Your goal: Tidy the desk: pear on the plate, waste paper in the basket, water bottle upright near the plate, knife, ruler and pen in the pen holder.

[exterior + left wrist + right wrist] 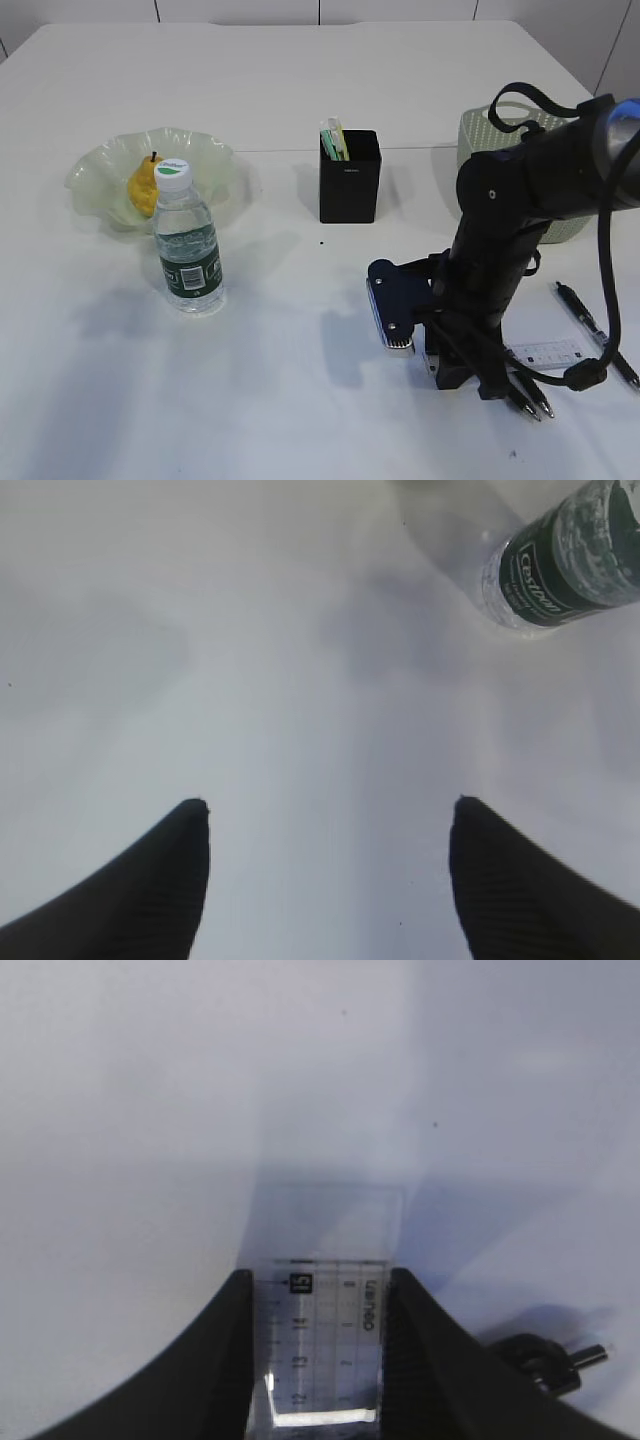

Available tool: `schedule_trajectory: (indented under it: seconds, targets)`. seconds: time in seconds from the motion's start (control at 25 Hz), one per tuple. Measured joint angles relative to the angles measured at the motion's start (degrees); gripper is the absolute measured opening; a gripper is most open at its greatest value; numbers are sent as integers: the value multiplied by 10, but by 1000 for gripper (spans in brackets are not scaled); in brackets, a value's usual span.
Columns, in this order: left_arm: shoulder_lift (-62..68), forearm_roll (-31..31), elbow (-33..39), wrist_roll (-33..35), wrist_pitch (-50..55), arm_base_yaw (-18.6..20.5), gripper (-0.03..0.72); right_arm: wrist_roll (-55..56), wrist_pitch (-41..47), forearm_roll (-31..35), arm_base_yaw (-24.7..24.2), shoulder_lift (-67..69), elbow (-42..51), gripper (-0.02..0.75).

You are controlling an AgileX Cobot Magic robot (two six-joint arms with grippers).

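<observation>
Right gripper [316,1290] is closing on ruler [325,1305], lying flat on desk [300,380]; fingers touching both long edges. Likely thin, stiff, light, slippery: pinch the edges. Left gripper [330,815] is hanging wide open, empty.

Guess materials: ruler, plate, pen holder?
Ruler: clear hard plastic by the look, desk visible through it under printed marks. Plate: translucent pale green, glossy ruffled rim; glass or plastic, can't tell. Pen holder: matte black, opaque; probably plastic.

Exterior: high slant; wrist cameras close, downward.
</observation>
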Motion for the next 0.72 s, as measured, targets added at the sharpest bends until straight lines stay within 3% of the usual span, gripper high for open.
schedule_trajectory:
  seconds: [0.72]
  targets:
    - [0, 0, 0, 0, 0, 0, 527, -1, 44, 26, 0, -35, -48, 279]
